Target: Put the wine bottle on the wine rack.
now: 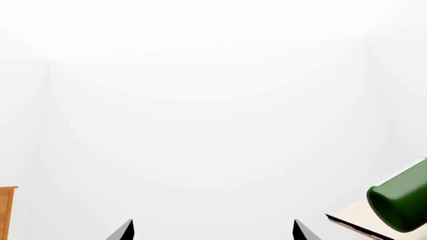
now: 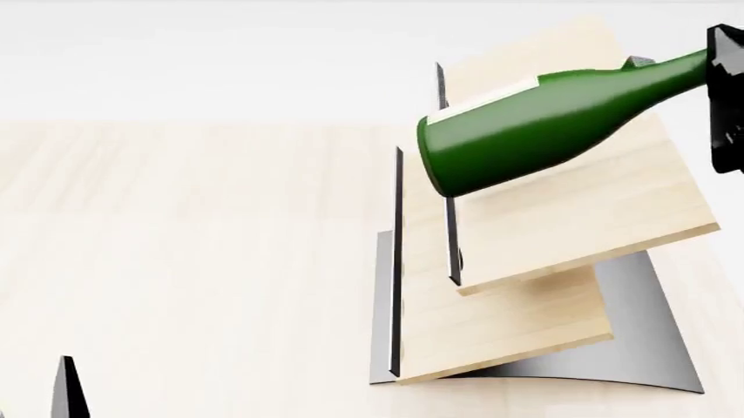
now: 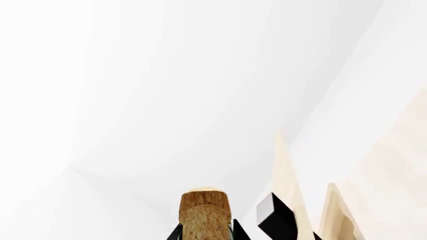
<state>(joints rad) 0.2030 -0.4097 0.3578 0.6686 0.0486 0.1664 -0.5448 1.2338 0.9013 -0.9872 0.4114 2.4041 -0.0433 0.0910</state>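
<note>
My left gripper (image 1: 212,231) is empty and plays no part in this: in its wrist view the two dark fingertips stand well apart with nothing between them, and in the head view only one tip shows, low at the near left edge of the table (image 2: 174,261). To the right of it stands the wine rack (image 2: 546,235), its slanted wood boards in tiers on the curved grey base, toward the table's right side. The wine bottle (image 2: 546,122) is off the table and lying nearly level above the upper board, its heavy base toward the rack's left edge strips and its neck running up to the right into my right gripper (image 2: 727,96) at the picture's edge. I judge that gripper closed on the neck; in the right wrist view the cork (image 3: 205,215) rises just past dark finger parts, though the contact itself is out of sight. So the pick-up and carry are done. What is left, as I judge it, is lowering the bottle until it rests on a board, then letting go. I cannot tell whether the glass touches the wood yet.
</note>
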